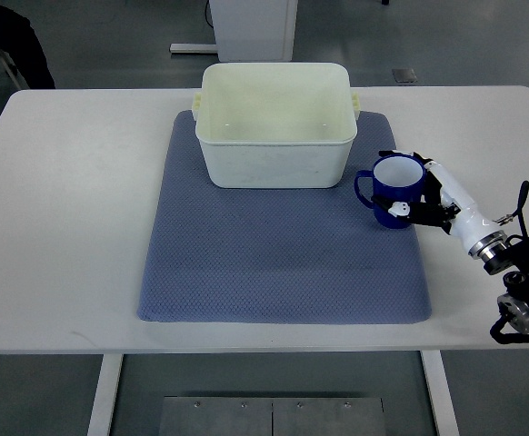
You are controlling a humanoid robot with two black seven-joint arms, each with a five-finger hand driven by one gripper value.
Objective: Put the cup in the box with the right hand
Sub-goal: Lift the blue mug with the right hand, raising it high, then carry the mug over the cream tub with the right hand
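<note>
A blue cup (394, 190) with a white inside stands upright on the right part of the blue mat (283, 263), its handle pointing left. My right hand (419, 195) comes in from the right edge and its fingers (401, 211) wrap around the cup's right side. The cream plastic box (276, 123) stands open at the far middle of the mat, to the upper left of the cup. No left arm shows.
The white table (64, 227) carries the mat and the box. A white cabinet base (246, 27) stands on the floor beyond the table. A dark shape (10, 41) shows at the top left corner.
</note>
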